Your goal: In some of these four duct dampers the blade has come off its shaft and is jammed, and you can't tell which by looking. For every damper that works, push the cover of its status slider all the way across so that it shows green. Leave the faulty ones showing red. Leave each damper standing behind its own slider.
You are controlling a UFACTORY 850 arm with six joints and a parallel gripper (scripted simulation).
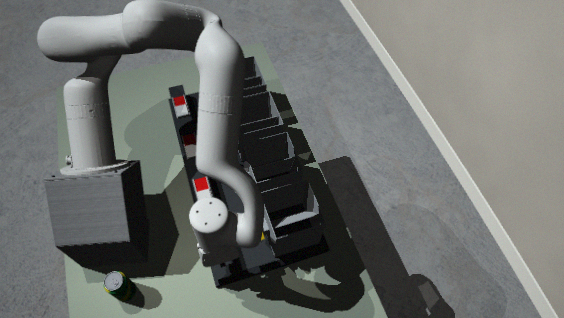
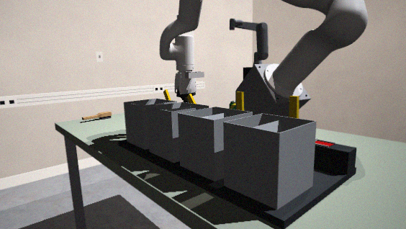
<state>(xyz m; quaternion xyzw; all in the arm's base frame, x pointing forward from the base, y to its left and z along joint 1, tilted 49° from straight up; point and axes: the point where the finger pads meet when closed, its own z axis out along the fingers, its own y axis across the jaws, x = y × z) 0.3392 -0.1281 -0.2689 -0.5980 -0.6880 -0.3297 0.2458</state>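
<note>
Four grey box dampers (image 2: 216,142) stand in a row on a black base, each with a yellow lever behind it. The two far levers (image 2: 167,94) lean over. The two near ones (image 2: 240,101) stand upright. My gripper (image 2: 185,95) is shut and empty. It hangs at the far end of the row, its tips touching or just beside the second leaning lever (image 2: 191,98). In the overhead view my wrist (image 1: 208,215) hides the gripper and the nearest slider. Three sliders show red: one (image 1: 201,184), a shaded one (image 1: 189,139) and one (image 1: 179,101).
A green can (image 1: 119,286) stands near the table's corner by the arm's pedestal (image 1: 95,207). A wooden-handled brush (image 2: 96,116) lies at the far table edge. A black stand (image 2: 260,39) rises behind the base. The table drops off close beyond the dampers.
</note>
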